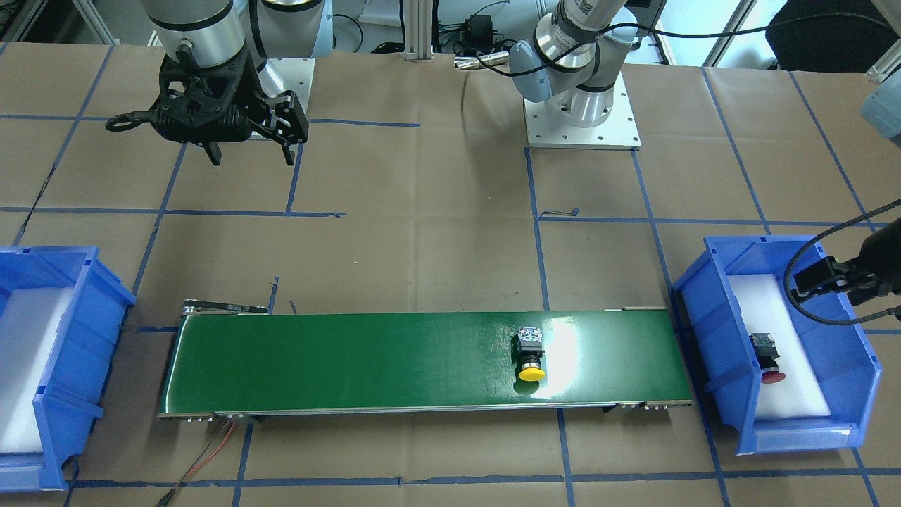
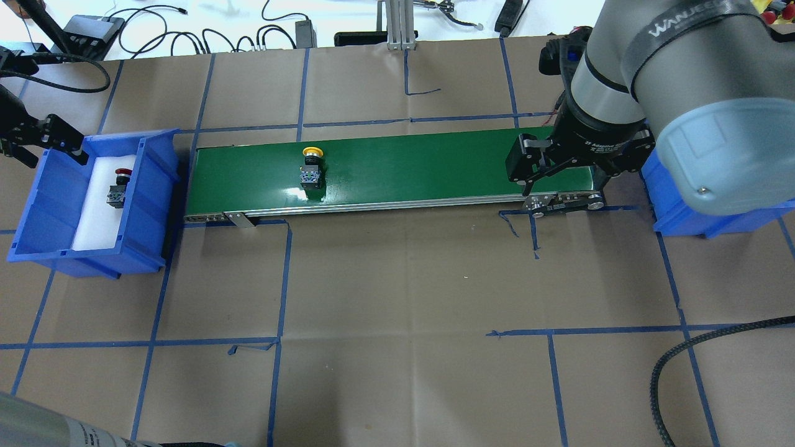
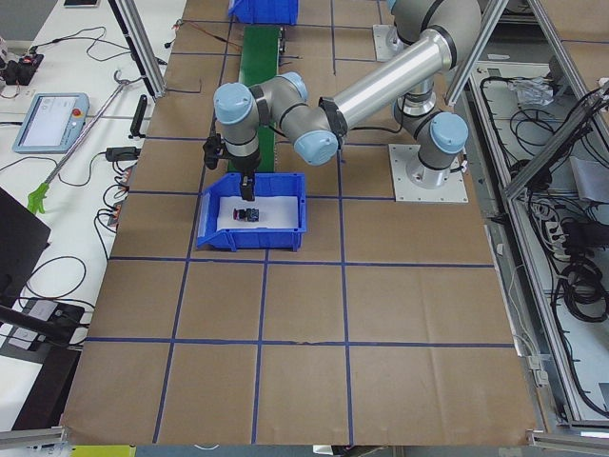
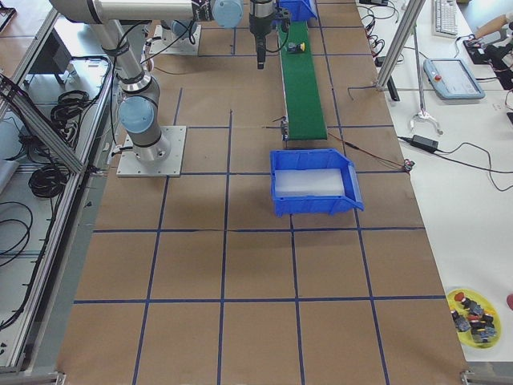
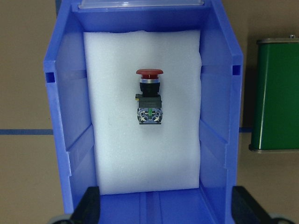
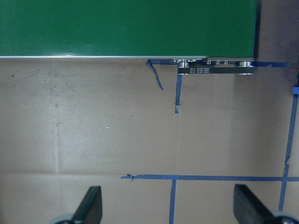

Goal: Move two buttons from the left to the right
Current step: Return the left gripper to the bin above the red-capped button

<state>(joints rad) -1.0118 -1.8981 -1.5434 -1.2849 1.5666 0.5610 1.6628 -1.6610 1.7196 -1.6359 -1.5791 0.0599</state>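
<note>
The yellow button (image 1: 530, 355) lies on its side on the green conveyor belt (image 1: 352, 362), toward the belt's left-bin end; the overhead view shows it too (image 2: 311, 166). The red button (image 5: 149, 95) lies on white foam in the blue left bin (image 5: 219, 116), also seen from overhead (image 2: 118, 186). My left gripper (image 5: 166, 207) hovers above this bin, open and empty, at the bin's outer end (image 2: 43, 143). My right gripper (image 2: 562, 180) is open and empty, raised over the table beside the belt's other end.
A second blue bin (image 1: 70, 331) with a white foam liner stands past the belt's right end, partly hidden under my right arm in the overhead view (image 2: 683, 217). Brown paper with blue tape lines covers the table. Cables lie along the far edge.
</note>
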